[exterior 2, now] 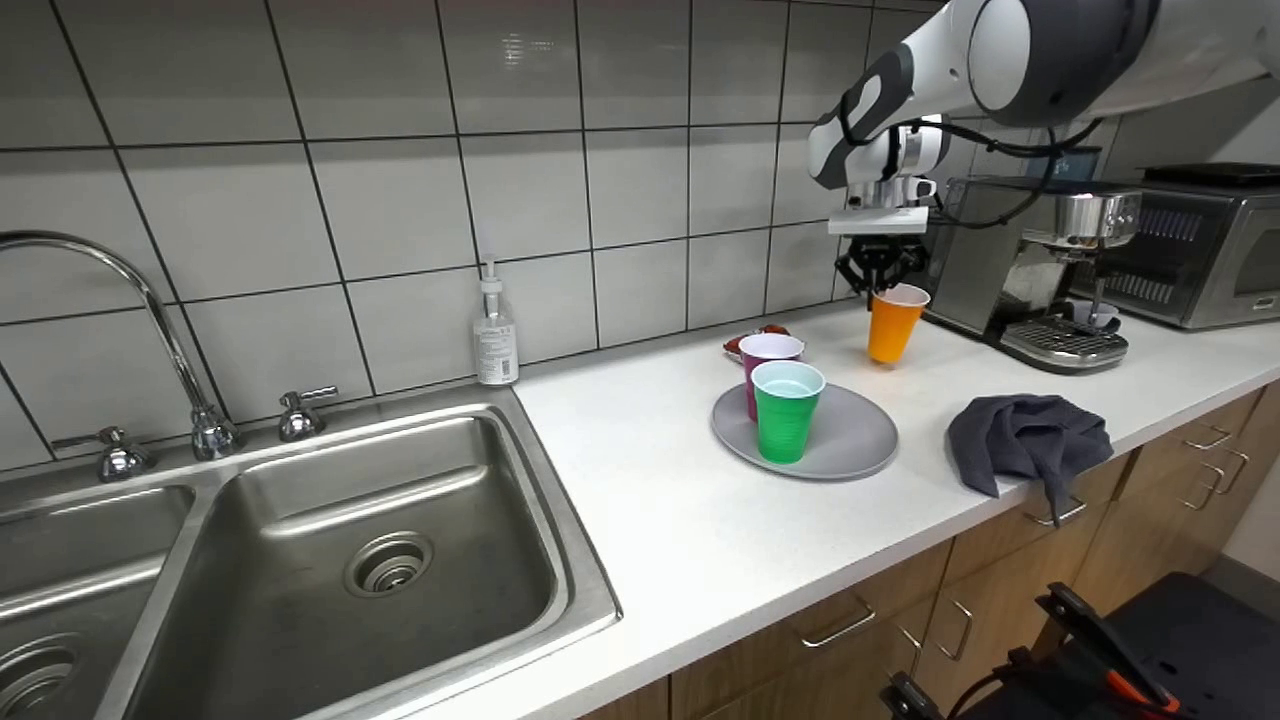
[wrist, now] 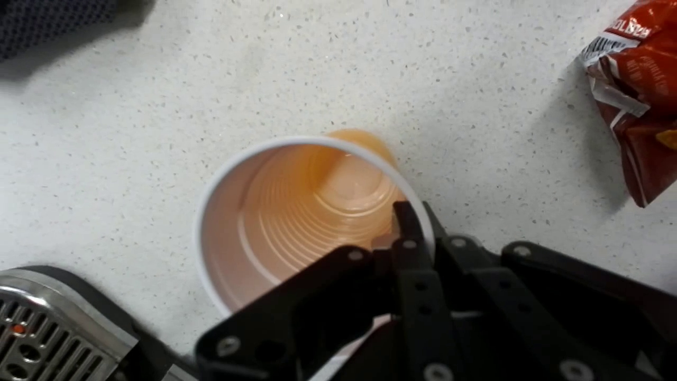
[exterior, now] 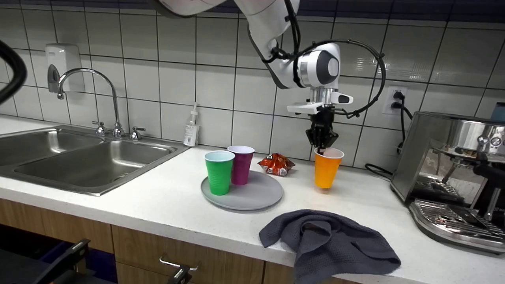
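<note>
My pincer (wrist: 418,209) grips a tilted orange cup (exterior: 327,171) by its wall, one finger (wrist: 406,218) inside, near a red packet (exterior: 277,164) on the white table (exterior: 165,185).

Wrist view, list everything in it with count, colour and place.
Tapered plastic cup: 1, orange with white rim, tilted at centre
Crinkled glossy bag: 1, red, upper right edge
Textured fabric cloth: 1, dark grey, top left corner
Slotted metal grate: 1, silver, bottom left corner
Small round dot: 1, orange, on the grate
Cropped parts: count unclear, black and silver, beside grate
Speckled smooth countertop: 1, white, beneath everything
Jointed hand: 1, black, at bottom, gripping the cup wall
</note>
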You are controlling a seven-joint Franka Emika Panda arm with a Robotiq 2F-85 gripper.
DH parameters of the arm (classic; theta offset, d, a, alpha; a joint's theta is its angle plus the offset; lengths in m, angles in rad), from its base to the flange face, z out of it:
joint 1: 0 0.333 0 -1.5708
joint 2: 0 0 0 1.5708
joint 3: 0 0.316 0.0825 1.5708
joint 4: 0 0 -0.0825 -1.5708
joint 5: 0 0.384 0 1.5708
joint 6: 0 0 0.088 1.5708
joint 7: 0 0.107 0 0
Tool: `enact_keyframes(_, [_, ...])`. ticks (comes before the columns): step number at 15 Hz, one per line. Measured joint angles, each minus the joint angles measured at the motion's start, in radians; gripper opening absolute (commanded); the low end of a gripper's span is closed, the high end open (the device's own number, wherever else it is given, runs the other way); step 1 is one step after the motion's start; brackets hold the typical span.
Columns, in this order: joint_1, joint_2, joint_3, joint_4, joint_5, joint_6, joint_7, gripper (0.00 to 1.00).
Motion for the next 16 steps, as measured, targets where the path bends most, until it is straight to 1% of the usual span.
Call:
enact_keyframes(5, [0.024,-0.095,0.001,-0.132,0.0,0.02,-0.004,0.01])
enact_keyframes(16, [0.087,-0.327,0.015,-0.503,0.0,0.133,-0.006,0.01])
